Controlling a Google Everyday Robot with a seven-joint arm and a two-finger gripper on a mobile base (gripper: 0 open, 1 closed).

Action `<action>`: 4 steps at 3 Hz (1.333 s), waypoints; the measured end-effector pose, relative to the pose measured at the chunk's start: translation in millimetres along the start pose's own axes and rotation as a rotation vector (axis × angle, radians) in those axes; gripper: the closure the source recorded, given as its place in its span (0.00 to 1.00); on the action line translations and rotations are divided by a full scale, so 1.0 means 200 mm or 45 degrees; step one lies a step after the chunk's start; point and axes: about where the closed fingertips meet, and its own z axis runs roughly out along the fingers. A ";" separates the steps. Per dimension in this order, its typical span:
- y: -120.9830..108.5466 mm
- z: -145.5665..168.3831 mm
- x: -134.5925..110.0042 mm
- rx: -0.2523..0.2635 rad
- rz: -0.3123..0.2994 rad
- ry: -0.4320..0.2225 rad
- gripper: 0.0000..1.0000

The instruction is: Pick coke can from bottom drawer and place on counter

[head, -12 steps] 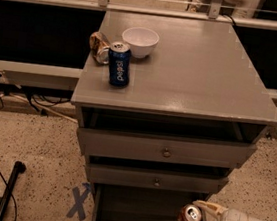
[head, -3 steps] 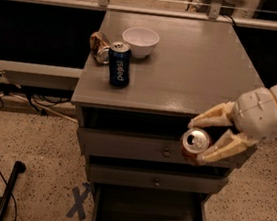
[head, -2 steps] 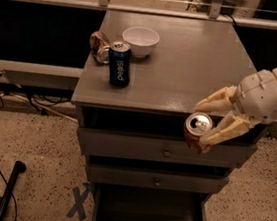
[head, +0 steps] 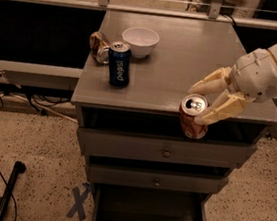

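Note:
My gripper [head: 203, 101] is shut on the coke can [head: 193, 117], a red can with a silver top. It holds the can upright in the air at the counter's [head: 185, 58] front edge, right of middle, with the can's base still below the top surface. The cream fingers [head: 225, 109] clasp the can from the right side. The bottom drawer [head: 151, 212] stands open below, with a dark interior that shows nothing inside.
A dark blue Pepsi can [head: 119, 63], a crushed tan can [head: 99, 46] and a white bowl [head: 140, 41] stand at the counter's left. Two shallower knobbed drawers [head: 163, 152] sit above the bottom one. A black pole [head: 7, 187] lies on the floor at left.
The gripper lifted the coke can out of the bottom drawer, up past the drawer fronts to the level of the counter's front edge, and a little higher in the last second.

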 end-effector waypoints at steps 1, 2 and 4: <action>-0.07 -0.04 -0.06 0.035 -0.048 -0.008 1.00; -0.15 -0.10 -0.20 0.043 -0.139 -0.009 1.00; -0.45 -0.19 -0.11 0.152 0.162 -0.052 1.00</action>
